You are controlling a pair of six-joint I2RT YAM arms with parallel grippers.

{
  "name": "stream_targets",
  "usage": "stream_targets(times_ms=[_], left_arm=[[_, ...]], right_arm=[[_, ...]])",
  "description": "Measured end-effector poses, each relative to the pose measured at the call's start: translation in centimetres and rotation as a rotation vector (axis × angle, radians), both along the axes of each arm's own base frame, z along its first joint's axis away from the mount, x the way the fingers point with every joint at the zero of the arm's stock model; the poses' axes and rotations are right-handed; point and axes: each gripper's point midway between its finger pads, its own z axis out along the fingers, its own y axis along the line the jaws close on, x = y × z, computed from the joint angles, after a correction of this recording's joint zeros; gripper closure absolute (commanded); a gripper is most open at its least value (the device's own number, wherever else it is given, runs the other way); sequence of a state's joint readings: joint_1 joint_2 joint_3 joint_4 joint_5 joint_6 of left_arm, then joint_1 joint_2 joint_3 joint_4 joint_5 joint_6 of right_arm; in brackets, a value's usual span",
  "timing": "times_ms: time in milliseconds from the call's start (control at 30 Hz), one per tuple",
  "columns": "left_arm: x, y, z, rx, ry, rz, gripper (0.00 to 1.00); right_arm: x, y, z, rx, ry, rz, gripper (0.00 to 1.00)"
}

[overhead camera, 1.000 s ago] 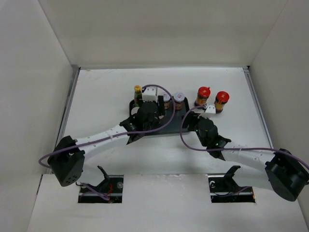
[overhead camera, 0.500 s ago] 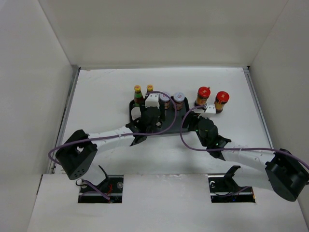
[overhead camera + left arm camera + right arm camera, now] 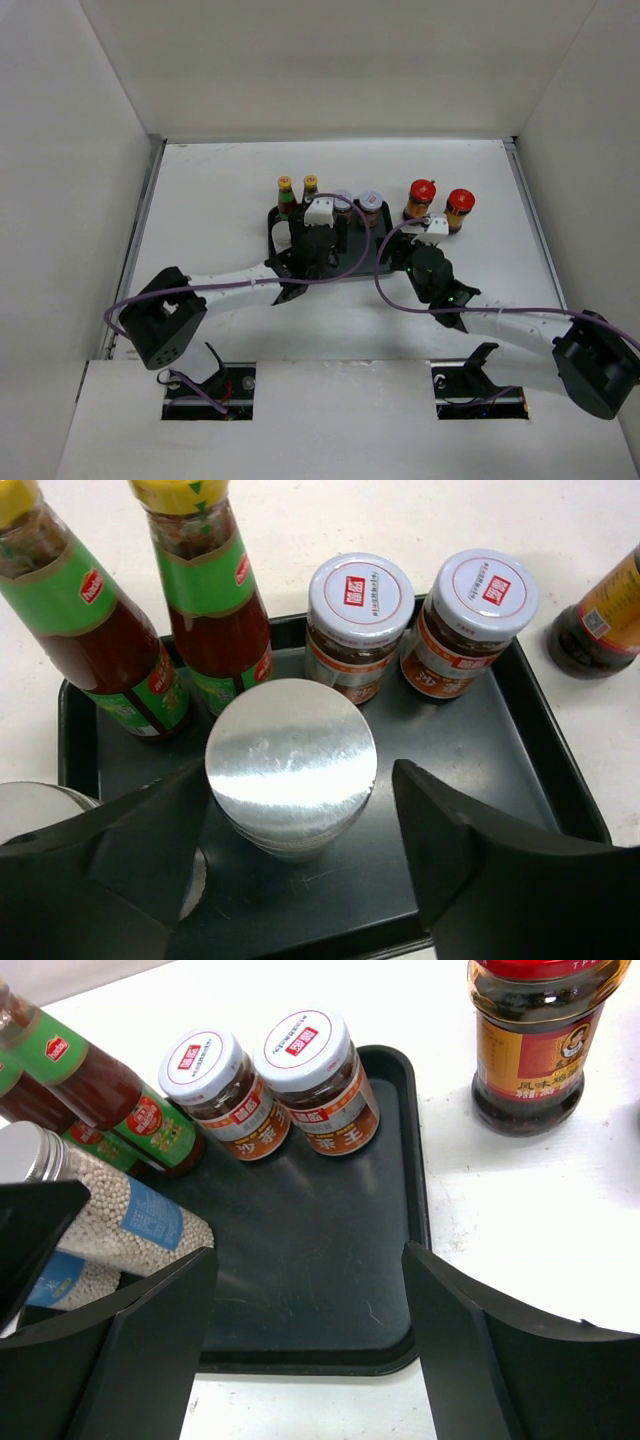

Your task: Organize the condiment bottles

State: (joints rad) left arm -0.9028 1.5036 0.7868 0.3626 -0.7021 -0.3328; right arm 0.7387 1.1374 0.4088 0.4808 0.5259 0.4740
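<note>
On the black tray [image 3: 455, 755] stand two yellow-capped green-labelled bottles [image 3: 205, 610] [image 3: 85, 640], two pale-lidded dark jars [image 3: 358, 620] [image 3: 470, 620] and a grey-topped white cylinder [image 3: 290, 755]. A second grey-topped cylinder [image 3: 28, 802] shows at the tray's left edge. My left gripper [image 3: 300, 780] is open, its jaws either side of the first cylinder, the right one clearly apart from it. Two red-lidded jars [image 3: 421, 197] [image 3: 459, 208] stand on the table right of the tray. My right gripper [image 3: 310, 1255] is open over the tray's near right corner, with nothing between its jaws.
White walls close the table [image 3: 220, 180] in on the left, back and right. Purple cables [image 3: 345, 255] loop from both wrists over the tray area. In the right wrist view one red-lidded jar [image 3: 533, 1045] stands just beyond the tray's right rim [image 3: 418, 1160].
The left wrist has come down and its jaws have widened around the cylinder. The right jaws have widened a little.
</note>
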Motion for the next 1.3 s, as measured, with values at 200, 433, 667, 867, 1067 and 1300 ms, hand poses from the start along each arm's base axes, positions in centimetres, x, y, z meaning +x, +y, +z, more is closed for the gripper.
stream_targets(times_ms=[200, 433, 667, 867, 1067, 1300], left_arm=[[-0.3, -0.8, 0.2, 0.012, -0.009, -0.023, 0.14], [-0.2, -1.7, 3.0, 0.020, -0.061, -0.038, 0.09], [-1.0, -0.7, 10.3, -0.088, -0.191, -0.043, 0.25], [-1.8, 2.5, 14.4, -0.200, -0.288, 0.026, 0.78], [-3.2, 11.1, 10.1, -0.199, -0.275, 0.251, 0.87], [-5.6, 17.5, 4.7, -0.253, -0.248, 0.419, 0.78]], right_arm=[[0.0, -0.1, 0.2, 0.004, -0.006, -0.005, 0.17], [0.1, -0.3, 0.2, 0.003, -0.006, -0.011, 0.18], [-0.1, -0.6, -0.3, -0.010, -0.001, -0.011, 0.53], [-0.1, -0.5, -0.7, -0.020, 0.007, -0.010, 0.81], [0.0, -0.7, -1.8, -0.045, 0.035, -0.014, 0.85], [3.3, -3.3, 0.6, -0.050, 0.049, -0.136, 0.52]])
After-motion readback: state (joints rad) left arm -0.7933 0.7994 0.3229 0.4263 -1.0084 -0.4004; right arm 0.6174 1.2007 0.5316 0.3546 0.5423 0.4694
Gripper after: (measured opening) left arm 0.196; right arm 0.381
